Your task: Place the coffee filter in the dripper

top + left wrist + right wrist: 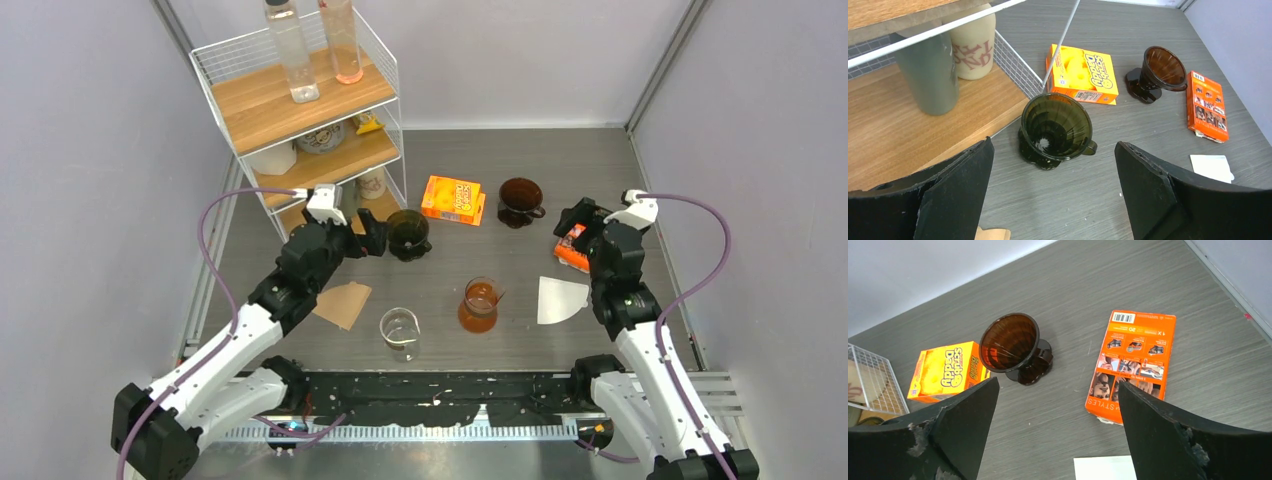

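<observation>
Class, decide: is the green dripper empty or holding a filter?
Empty. The green dripper shows bare ribbed walls down to its hole.

I see a wire rack (255, 108) with wooden shelves at the far left of the counter (470, 255). On its top shelf stand a clear bottle (291, 50) and a pink-tinted bottle (342, 40). Lower down, a grey-green tumbler (930, 75) sits beside a cream cup (974, 50) with red lettering. A yellow box (452, 199) lies flat mid-counter, and an orange box (1133, 365) lies flat further right. Nearer me, a clear glass beaker (400, 332) stands near a carafe (479, 305) holding brown liquid.
</observation>
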Robot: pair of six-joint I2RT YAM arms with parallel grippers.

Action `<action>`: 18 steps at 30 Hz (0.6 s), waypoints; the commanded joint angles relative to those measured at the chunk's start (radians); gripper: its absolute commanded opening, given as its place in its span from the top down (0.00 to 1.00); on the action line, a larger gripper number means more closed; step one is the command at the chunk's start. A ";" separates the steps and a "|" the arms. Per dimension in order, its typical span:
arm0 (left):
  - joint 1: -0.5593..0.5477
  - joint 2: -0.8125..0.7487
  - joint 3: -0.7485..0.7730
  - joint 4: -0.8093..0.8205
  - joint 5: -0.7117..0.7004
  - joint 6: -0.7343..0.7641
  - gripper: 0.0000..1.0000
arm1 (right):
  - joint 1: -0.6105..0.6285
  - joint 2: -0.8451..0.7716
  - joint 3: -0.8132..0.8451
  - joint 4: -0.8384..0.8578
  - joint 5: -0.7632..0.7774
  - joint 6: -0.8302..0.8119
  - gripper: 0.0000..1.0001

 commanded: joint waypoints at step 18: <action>-0.003 0.156 0.028 0.199 0.147 0.072 0.01 | -0.002 0.122 0.137 -0.134 -0.470 -0.147 0.04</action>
